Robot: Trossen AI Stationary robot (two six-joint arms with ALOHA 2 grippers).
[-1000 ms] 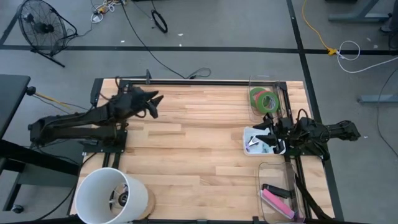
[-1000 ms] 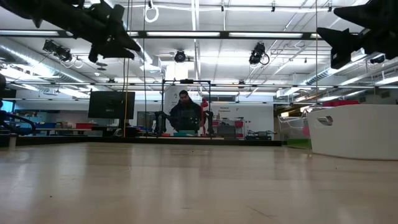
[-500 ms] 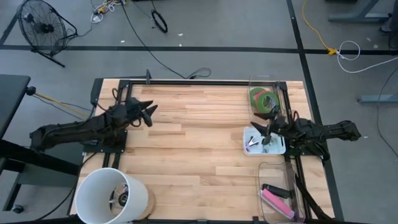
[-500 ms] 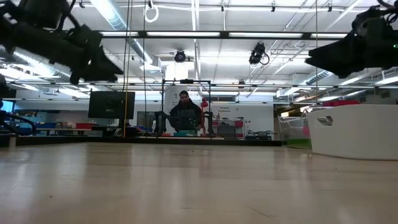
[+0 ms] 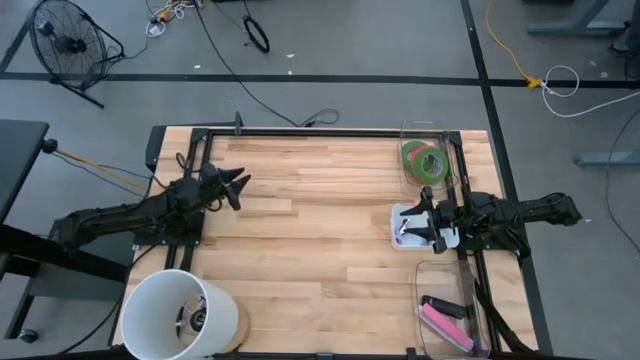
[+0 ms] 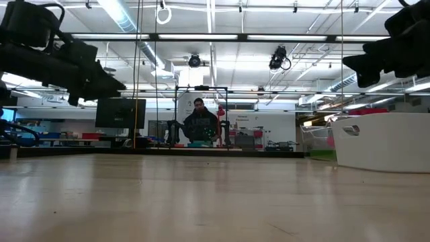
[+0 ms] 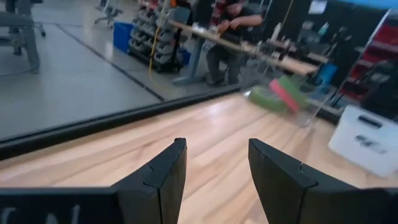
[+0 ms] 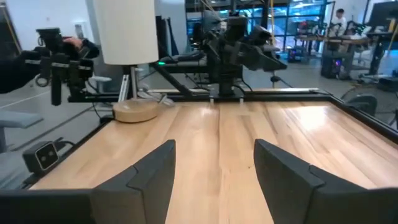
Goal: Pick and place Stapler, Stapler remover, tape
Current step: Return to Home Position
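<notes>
The tape rolls (image 5: pixel 424 160), green and red-pink, lie in a clear bin (image 5: pixel 406 135) at the far right; they also show in the left wrist view (image 7: pixel 278 97). A white tray (image 5: pixel 398 238) holds small dark and silver items. A pink and black stapler (image 5: pixel 445 322) lies in a clear bin (image 5: pixel 424 272) at the near right. My left gripper (image 5: pixel 240 185) is open and empty, raised above the table's left part. My right gripper (image 5: pixel 417 222) is open and empty, just above the white tray.
A white lamp shade (image 5: pixel 180 315) on a round wooden base stands at the near left corner. A black frame rail (image 5: pixel 320 131) runs along the far edge. Bare wood (image 5: pixel 320 230) lies between the arms. A person (image 6: pixel 199 121) sits in the room beyond the table.
My left gripper has drawn back toward the table's left and near edges and come down somewhat, still open. My right gripper has shifted a little toward the near edge above the white tray.
</notes>
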